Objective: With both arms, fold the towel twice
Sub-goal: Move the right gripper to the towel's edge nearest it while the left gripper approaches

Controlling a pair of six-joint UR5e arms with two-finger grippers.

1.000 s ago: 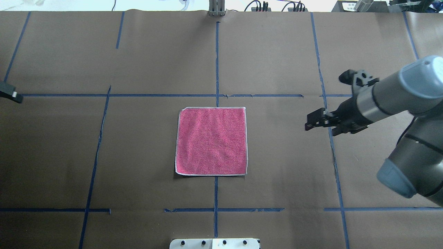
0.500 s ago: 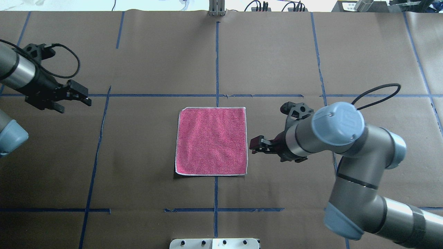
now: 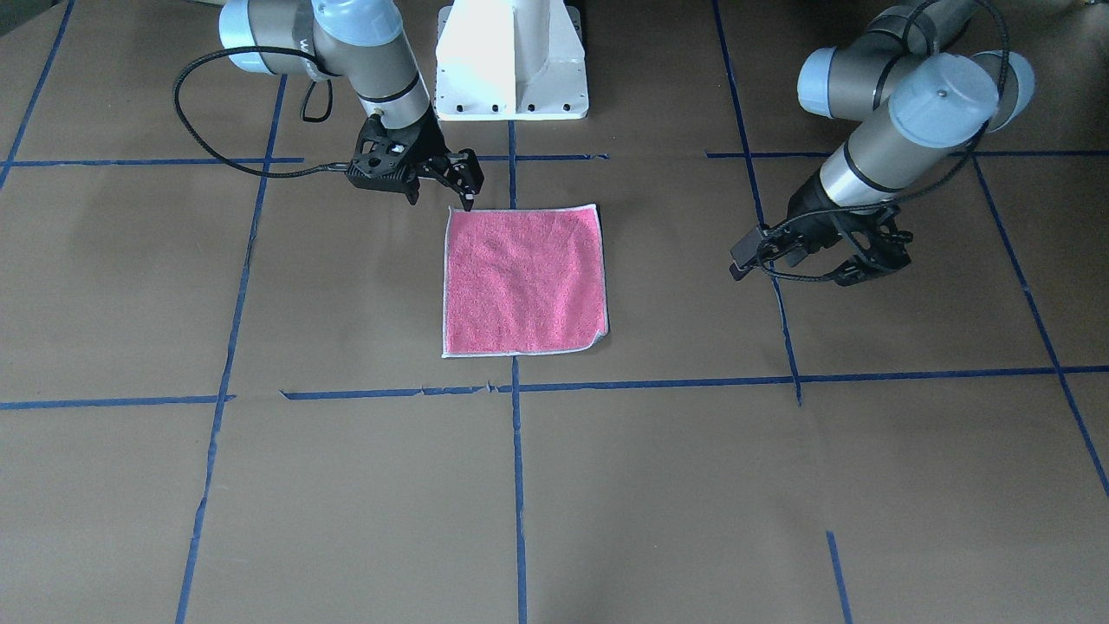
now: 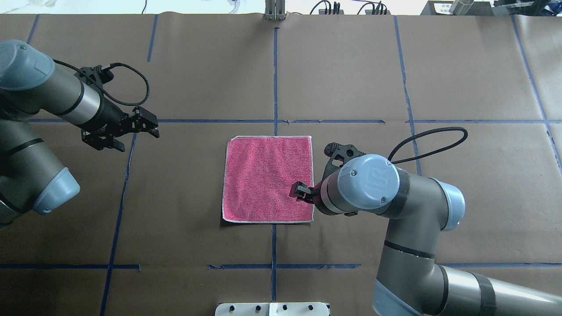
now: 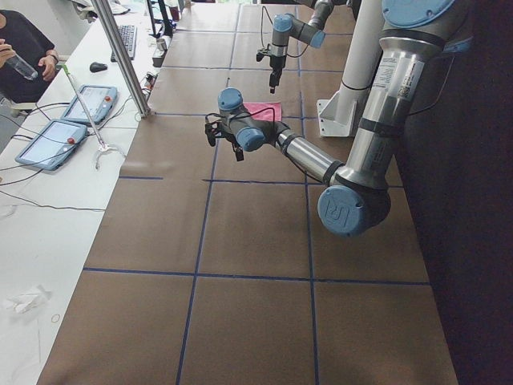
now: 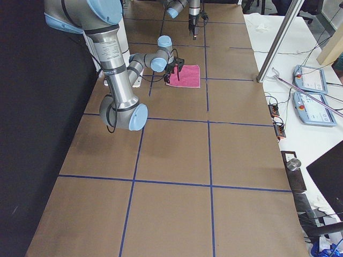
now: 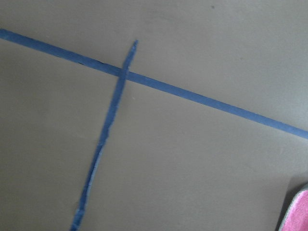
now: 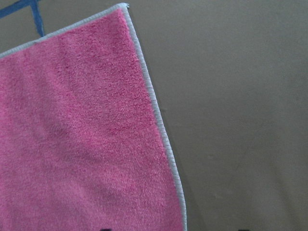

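The towel (image 4: 263,175) lies flat and pink face up at the middle of the brown table; it also shows in the front view (image 3: 522,282). My right gripper (image 4: 295,192) is open and hovers over the towel's right edge near its near right corner; in the front view it (image 3: 468,186) stands by that corner. The right wrist view shows the towel's bordered edge (image 8: 159,125) right below. My left gripper (image 4: 154,127) is open and empty, well to the left of the towel, which shows in the left wrist view (image 7: 301,214) only as a corner.
Blue tape lines (image 4: 275,79) cross the brown paper table. The white pedestal base (image 3: 511,61) stands at the robot's side. Tablets (image 5: 88,104) and a metal pole (image 5: 124,60) stand on the far bench beyond the table.
My right gripper has swung left from the table's right side to over the towel's right edge. My left arm has come in from the left edge toward the towel.
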